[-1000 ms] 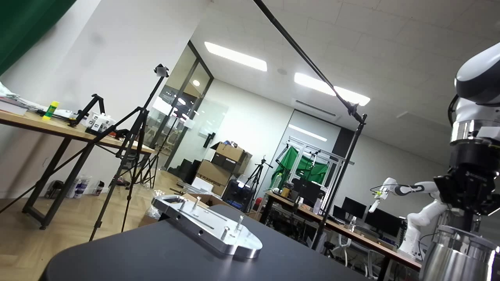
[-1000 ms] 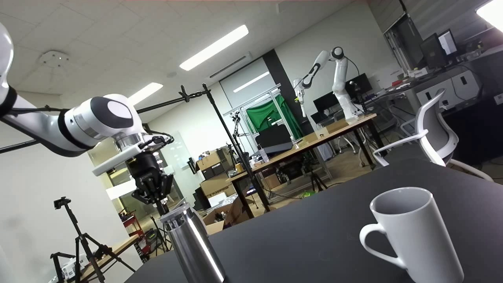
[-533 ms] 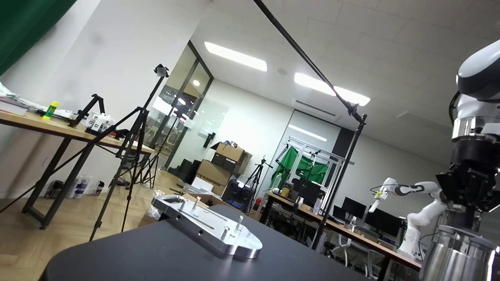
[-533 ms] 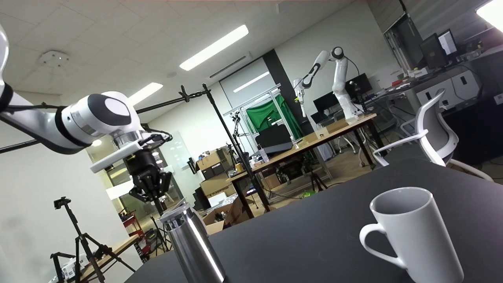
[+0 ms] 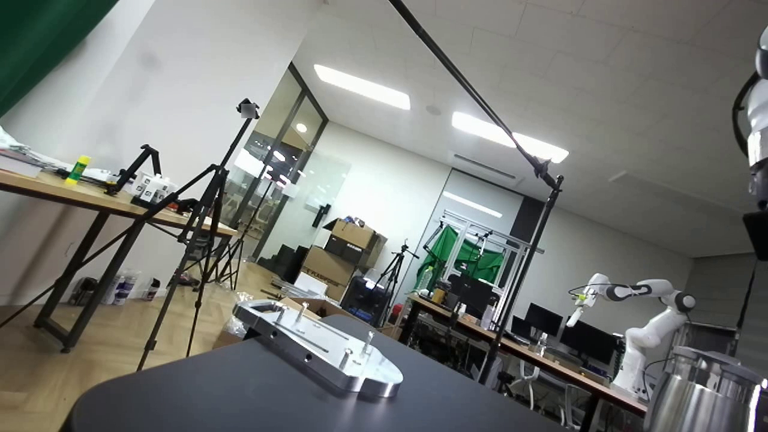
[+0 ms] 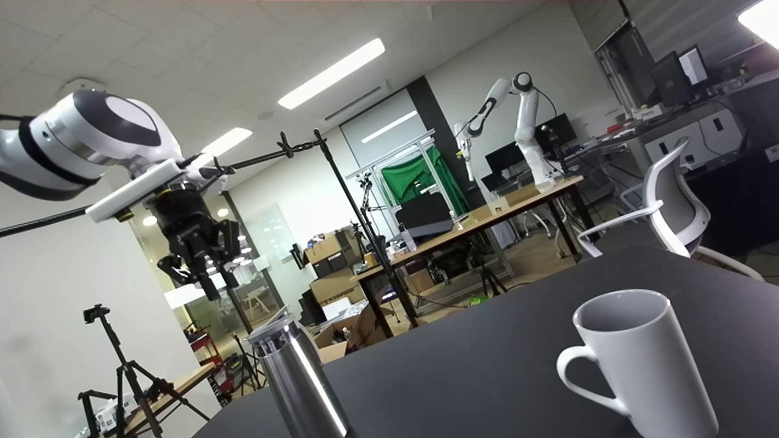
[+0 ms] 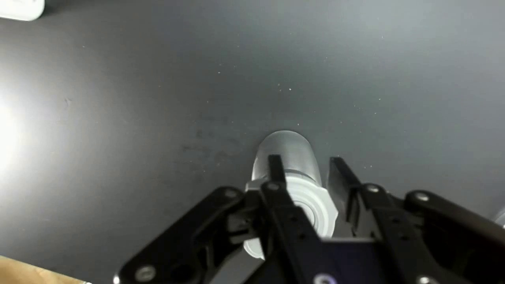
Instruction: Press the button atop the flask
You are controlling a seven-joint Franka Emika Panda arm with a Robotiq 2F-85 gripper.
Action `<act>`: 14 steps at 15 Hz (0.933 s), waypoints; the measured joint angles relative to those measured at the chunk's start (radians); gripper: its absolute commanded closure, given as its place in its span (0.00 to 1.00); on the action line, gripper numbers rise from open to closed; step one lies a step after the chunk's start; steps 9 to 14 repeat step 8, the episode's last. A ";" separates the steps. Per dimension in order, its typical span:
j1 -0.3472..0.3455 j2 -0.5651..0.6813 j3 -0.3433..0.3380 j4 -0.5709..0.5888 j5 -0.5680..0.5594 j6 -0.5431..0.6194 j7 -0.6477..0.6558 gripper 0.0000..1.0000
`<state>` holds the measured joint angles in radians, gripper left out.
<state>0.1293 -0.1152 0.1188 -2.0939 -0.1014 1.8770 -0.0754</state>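
Observation:
The flask (image 6: 301, 383) is a silvery brushed-metal cylinder with a pale lid, standing on the dark table. It also shows at the lower right edge in an exterior view (image 5: 699, 399). In the wrist view the flask (image 7: 290, 148) is seen from above, with a round pale button (image 7: 308, 214) in its lid, partly covered by a finger. My gripper (image 6: 220, 288) is up and apart from the flask's top. In the wrist view the gripper (image 7: 304, 159) has its two fingers parted, with nothing between them. Only a dark piece of it shows at an exterior view's right edge.
A white mug (image 6: 651, 371) stands on the dark table (image 6: 462, 377). A silvery metal plate with upright pins (image 5: 324, 345) lies on the table. A white rounded thing (image 7: 21, 8) shows in the wrist view's corner. Another robot arm (image 6: 529, 134) stands behind.
One second and half a second ago the fingers looked together, reaching down to the flask's top. Now the gripper is raised away from it and its fingers are parted. The flask has not moved.

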 measured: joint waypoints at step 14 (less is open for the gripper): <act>-0.033 -0.129 -0.031 -0.046 -0.018 -0.100 -0.057 0.21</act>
